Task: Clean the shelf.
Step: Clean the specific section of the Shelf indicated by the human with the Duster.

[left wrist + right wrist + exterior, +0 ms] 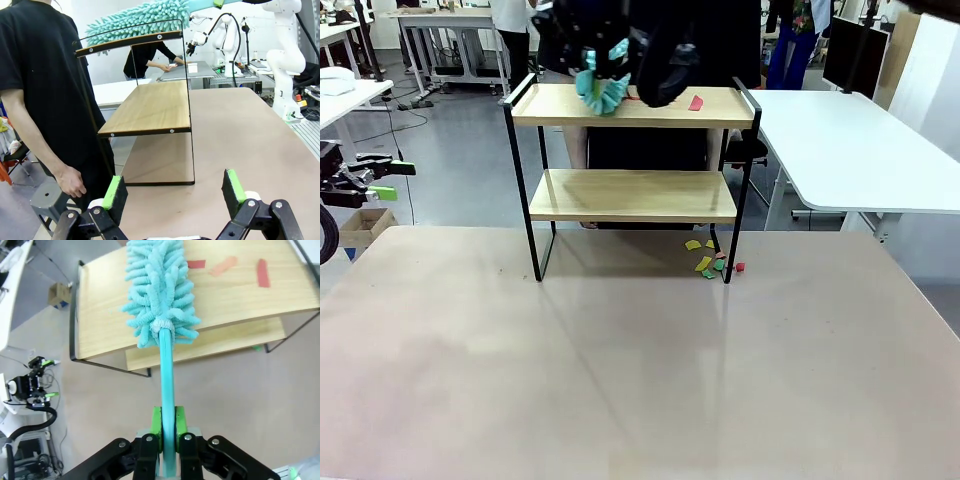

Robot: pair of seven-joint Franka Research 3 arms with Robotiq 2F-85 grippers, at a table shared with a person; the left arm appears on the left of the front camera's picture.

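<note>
- A person point(40, 75) in black stands just behind the shelf point(632, 195); coloured scraps point(710, 262) lie on the table point(620, 380) by its right foot.
- Red strips point(262, 272) lie on its top board beside the head of the turquoise duster point(159, 290).
- The right gripper point(168, 424) is clamped on the duster's handle; the left gripper point(175, 189), off the shelf's left end, has its fingers apart and empty.
- The shelf stands upright at the table's far edge, with two light wooden boards in a thin black frame.

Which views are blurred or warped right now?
Front view: the right arm over the shelf is dark and smeared, with the duster soft; pale sheen on the table. Left wrist view: sharp, shelf frame bowed by the lens. Right wrist view: sharp, boards curve toward the edges.
</note>
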